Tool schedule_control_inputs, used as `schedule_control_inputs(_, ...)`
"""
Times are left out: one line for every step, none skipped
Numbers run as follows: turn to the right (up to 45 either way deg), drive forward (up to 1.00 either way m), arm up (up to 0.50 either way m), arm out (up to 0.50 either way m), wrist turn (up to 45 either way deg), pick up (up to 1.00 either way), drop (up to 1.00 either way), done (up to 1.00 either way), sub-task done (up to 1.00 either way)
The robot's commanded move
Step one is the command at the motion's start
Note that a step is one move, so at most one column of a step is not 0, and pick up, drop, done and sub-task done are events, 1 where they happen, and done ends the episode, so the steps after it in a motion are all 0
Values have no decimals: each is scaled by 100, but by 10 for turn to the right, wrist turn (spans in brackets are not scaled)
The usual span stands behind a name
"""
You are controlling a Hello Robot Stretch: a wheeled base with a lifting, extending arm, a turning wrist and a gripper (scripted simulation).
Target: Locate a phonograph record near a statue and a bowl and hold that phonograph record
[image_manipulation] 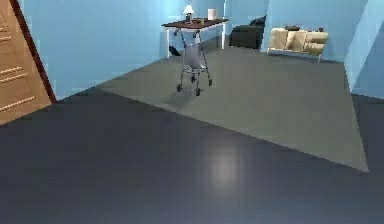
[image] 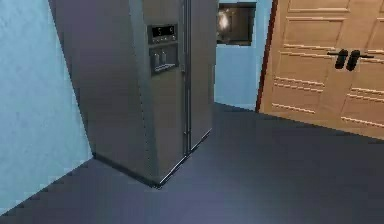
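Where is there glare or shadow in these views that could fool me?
Arm side view: a pale sheen of light on the dark floor, not an object; the grey carpet beyond has a shadow by the wheeled chair. Forward view: the refrigerator has a shaded side face and a brighter front; no glare.

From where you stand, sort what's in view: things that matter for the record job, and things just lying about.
For the job: perhaps the far table, whose small things on top are too small to name.
Lying about: fridge, double wooden door, wheeled chair, beige sofa, dark armchair, rug.
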Motion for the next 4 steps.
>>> schedule_control_inputs(-450,0,0,0,0,0,0,0,0)
schedule_control_inputs(-450,0,0,0,0,0,0,0,0)
schedule_control_inputs(-450,0,0,0,0,0,0,0,0)
schedule_control_inputs(-180,0,0,0,0,0,0,0,0)
